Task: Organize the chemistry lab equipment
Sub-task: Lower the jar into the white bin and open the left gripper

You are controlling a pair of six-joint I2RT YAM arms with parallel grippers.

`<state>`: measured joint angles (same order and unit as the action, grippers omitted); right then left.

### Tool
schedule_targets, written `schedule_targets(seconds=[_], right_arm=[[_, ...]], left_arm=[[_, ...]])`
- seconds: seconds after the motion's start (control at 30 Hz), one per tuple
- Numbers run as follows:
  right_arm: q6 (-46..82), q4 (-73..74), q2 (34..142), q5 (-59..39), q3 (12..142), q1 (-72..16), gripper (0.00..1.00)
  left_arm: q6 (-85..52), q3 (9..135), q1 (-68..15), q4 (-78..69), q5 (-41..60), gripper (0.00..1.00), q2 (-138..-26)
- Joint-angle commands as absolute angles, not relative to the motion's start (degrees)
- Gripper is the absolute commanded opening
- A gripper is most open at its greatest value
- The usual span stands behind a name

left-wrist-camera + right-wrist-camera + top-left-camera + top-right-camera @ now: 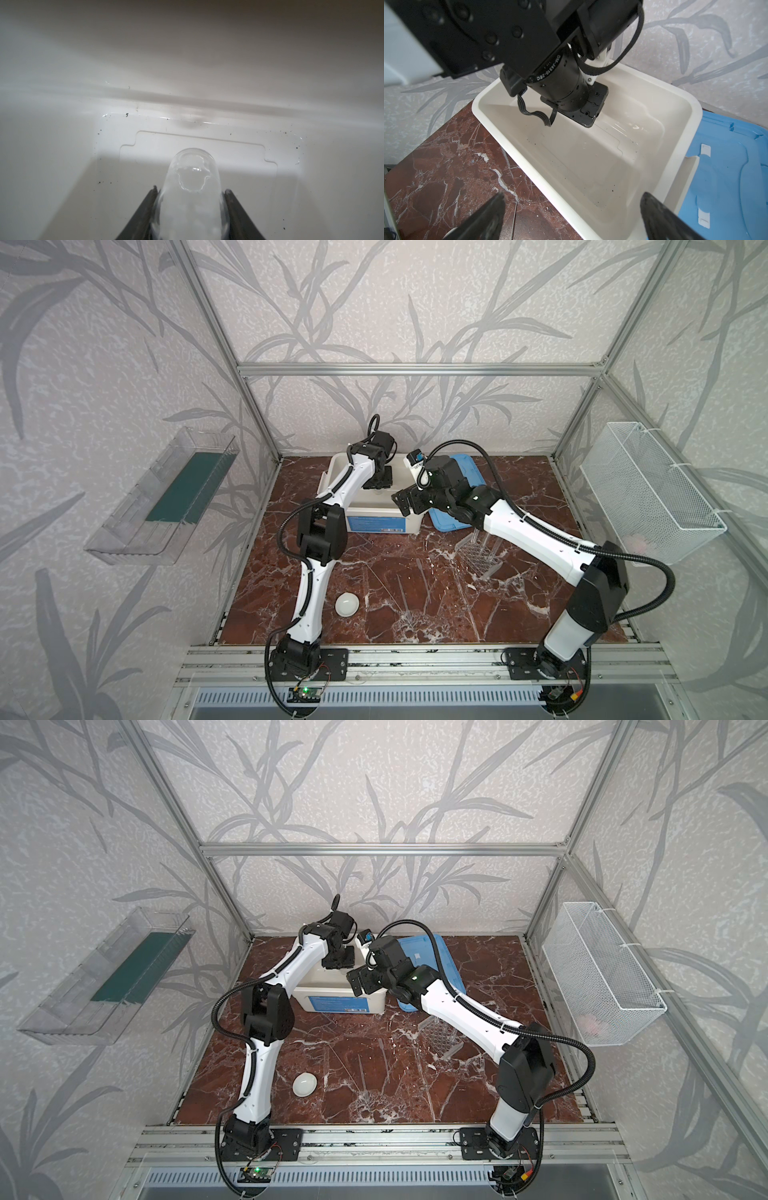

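Left claw (191, 189): part-closed on the small clear jar (191, 166), one finger pressed to each of its sides.
Jar's place: down inside the white tub (664, 85), its rounded end toward the tub floor; I cannot tell whether it touches.
Right claw (573, 196): spread wide and holding nothing, hovering over the tub's near rim.
Tub: at the back of the marble surface (415, 614), open, with specks of dirt on its floor.
Blue lid (465, 464): lying just beside the tub on the right, partly under the right arm.
Clear rack (478, 558): on the surface below the right forearm, well apart from the tub.
White round dish (347, 604): near the front, beside the left arm's base.
Thin rod (515, 216): flat on the surface near the tub.
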<state>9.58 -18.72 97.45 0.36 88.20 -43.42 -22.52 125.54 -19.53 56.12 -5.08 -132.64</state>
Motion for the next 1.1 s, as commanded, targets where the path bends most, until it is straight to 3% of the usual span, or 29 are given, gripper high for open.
schedule_targets(seconds=[0.0, 0.4, 0.67, 0.87, 1.07], right_arm=[[9.80, -18.36, 97.13, 0.07, 87.45, -43.15, 0.99], [10.62, -16.74, 96.81, -0.18, 85.62, -43.15, 0.99], [10.82, -16.92, 97.38, -0.45, 85.35, -43.15, 0.99], [10.56, -16.57, 96.51, 0.87, 83.86, -42.92, 0.99], [10.57, -16.14, 95.39, 1.02, 82.89, -42.36, 0.99]], left_arm=[[-23.20, 122.74, -20.23, 57.90, -6.00, 0.37, -127.76], [-24.60, 111.98, -21.17, 52.18, -5.73, 0.37, -124.26], [-24.81, 113.22, -21.09, 51.48, -6.25, 0.37, -127.48], [-25.13, 114.39, -21.09, 52.03, -6.22, 0.45, -129.67], [-25.08, 113.53, -21.17, 51.26, -6.93, 0.46, -130.39]])
